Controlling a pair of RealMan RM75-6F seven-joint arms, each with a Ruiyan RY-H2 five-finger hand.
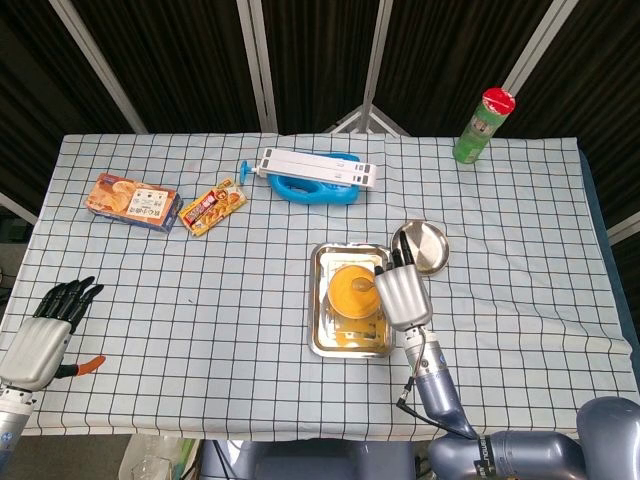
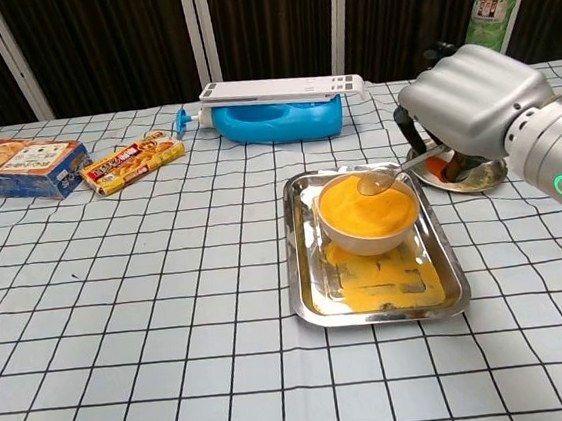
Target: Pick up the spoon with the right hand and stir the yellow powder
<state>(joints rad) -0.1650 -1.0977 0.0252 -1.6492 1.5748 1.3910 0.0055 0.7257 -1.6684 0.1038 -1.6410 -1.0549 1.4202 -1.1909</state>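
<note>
Head view overhead; chest view low, frontal.

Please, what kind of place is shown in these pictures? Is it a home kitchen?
Probably not a home kitchen but a robot test setup: a table under a checked cloth, dark curtains behind on metal poles, and assorted props such as a snack box and a green canister.

table (image 1: 200, 300): checked cloth | backdrop: dark curtains (image 2: 92, 39), pale slats
</note>
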